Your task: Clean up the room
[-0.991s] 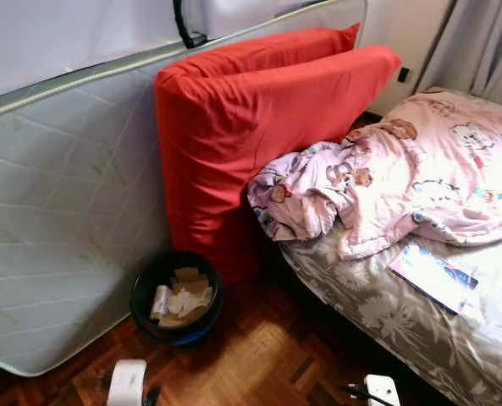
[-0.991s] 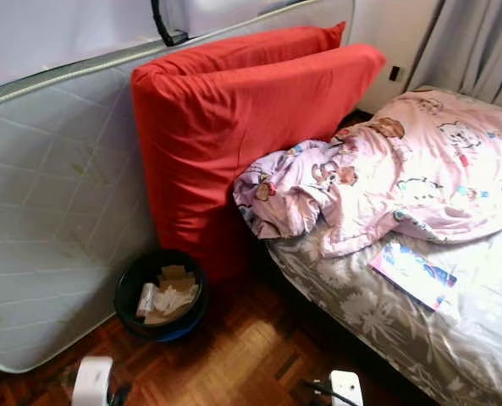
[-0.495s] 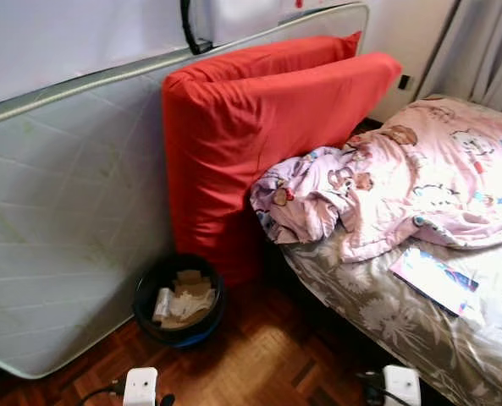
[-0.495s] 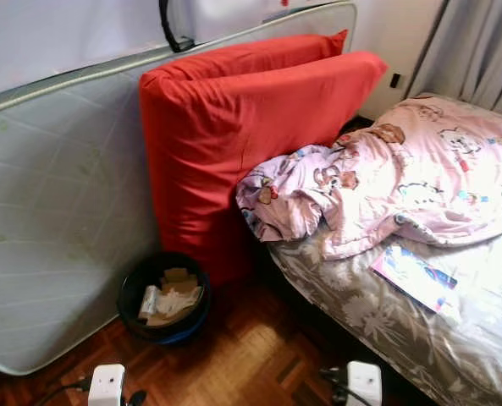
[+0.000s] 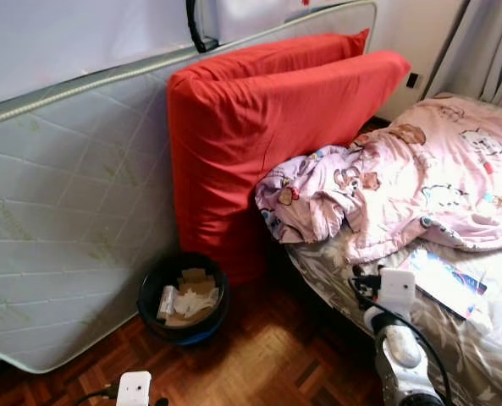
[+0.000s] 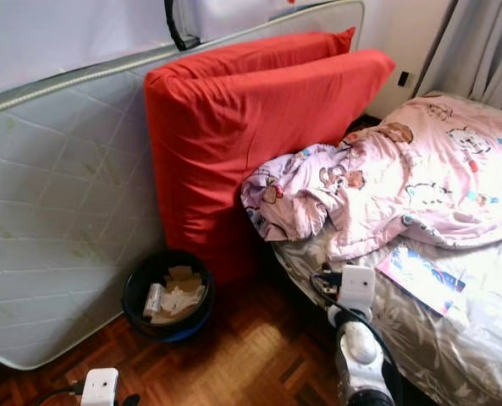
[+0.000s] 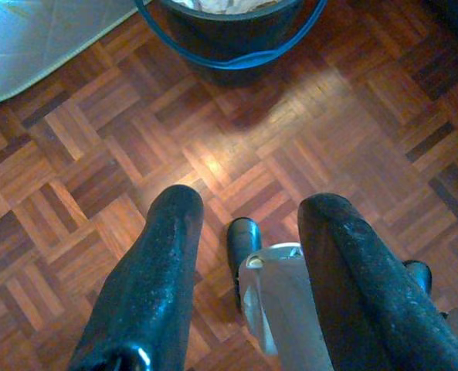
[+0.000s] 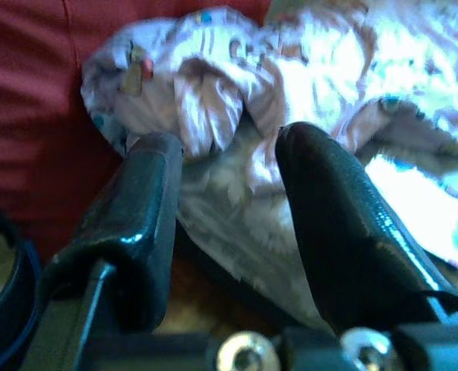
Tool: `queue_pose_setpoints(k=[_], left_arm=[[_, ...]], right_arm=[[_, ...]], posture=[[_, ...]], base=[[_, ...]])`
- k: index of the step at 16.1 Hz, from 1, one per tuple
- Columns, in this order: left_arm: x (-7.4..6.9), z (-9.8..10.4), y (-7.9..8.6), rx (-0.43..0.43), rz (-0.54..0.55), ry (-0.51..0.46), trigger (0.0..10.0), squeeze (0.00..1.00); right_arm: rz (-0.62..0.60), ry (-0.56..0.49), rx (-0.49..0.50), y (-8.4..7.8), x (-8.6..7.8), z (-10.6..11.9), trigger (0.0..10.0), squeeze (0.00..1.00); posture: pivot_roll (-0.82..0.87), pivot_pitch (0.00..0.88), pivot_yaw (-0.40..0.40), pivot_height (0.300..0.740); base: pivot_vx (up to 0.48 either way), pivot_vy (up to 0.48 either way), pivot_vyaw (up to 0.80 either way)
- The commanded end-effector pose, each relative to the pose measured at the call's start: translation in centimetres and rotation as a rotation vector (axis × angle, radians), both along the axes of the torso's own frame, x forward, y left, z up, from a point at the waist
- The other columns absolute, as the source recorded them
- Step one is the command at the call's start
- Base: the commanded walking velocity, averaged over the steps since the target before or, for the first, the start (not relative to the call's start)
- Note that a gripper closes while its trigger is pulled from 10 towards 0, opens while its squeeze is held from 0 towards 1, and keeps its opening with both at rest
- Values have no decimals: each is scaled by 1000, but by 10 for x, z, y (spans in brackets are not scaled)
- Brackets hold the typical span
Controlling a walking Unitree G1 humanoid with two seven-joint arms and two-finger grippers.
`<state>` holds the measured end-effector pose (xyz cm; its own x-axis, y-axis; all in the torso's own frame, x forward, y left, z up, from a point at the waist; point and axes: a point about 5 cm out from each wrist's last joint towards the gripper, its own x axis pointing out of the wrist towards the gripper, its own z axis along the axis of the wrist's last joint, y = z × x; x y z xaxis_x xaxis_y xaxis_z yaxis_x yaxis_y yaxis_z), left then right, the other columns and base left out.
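Blanket (image 5: 403, 186) lies bunched at the bed's (image 6: 403, 326) near end against the red cushion (image 5: 267, 144). Head views: right arm raised over the bed's near edge, likely reaching for it; fingers cut off here. Right wrist: right gripper (image 8: 229, 201) open, empty, aimed at the folds, not touching. Next: advance, close on a fold. Left wrist: left gripper (image 7: 248, 255) open over the floor (image 7: 82, 139), bin (image 7: 229, 35) partly cropped.

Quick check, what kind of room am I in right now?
Most likely a bedroom: a bed with a rumpled pink cartoon-print blanket, a bare mattress leaning against the wall, and a small waste bin on the parquet floor.
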<state>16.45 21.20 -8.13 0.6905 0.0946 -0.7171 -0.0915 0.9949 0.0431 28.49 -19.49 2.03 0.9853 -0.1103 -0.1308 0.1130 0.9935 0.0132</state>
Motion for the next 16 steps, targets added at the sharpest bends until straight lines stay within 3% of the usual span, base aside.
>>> queue_pose_setpoints(k=[1,3,5,7,9,10,12,14,16], left_arm=[[-8,-3,1,-7,18,16,10000,0],[-11,-4,1,-8,29,17,10000,0],[-14,-5,1,-8,29,23,10000,0],[-15,-6,1,-7,19,32,10000,0],[-14,-6,1,-9,17,32,10000,0],[-13,-6,1,-10,14,33,10000,0],[-10,-5,2,-10,18,34,10000,0],[-9,-5,1,-12,25,31,10000,0],[-9,-5,0,-19,32,30,10000,0]], right_arm=[[-3,-69,-14,-3,1,9,10000,0],[-37,-95,-27,-11,-16,8,10000,0],[-41,-49,-36,-20,-37,-4,10000,0],[-45,139,8,-22,-49,-34,10000,0],[-16,255,55,-14,-48,-47,10000,0],[37,366,47,-3,-49,-57,10000,0],[74,534,51,10,-60,-75,10000,0],[81,640,51,13,-75,-87,10000,0],[63,678,85,16,-84,-93,10000,0]], posture=[[-7,0,-14,740],[-2,0,-24,740],[-11,3,-22,740],[-14,9,-11,740],[-15,10,-7,740],[-13,11,-6,740],[-19,10,-8,740],[-4,10,-15,740],[-10,11,-16,740]], base=[[0,0,0],[0,0,0],[0,0,0],[0,0,0],[0,0,0],[0,0,0],[0,0,0],[0,0,0],[0,0,0]])
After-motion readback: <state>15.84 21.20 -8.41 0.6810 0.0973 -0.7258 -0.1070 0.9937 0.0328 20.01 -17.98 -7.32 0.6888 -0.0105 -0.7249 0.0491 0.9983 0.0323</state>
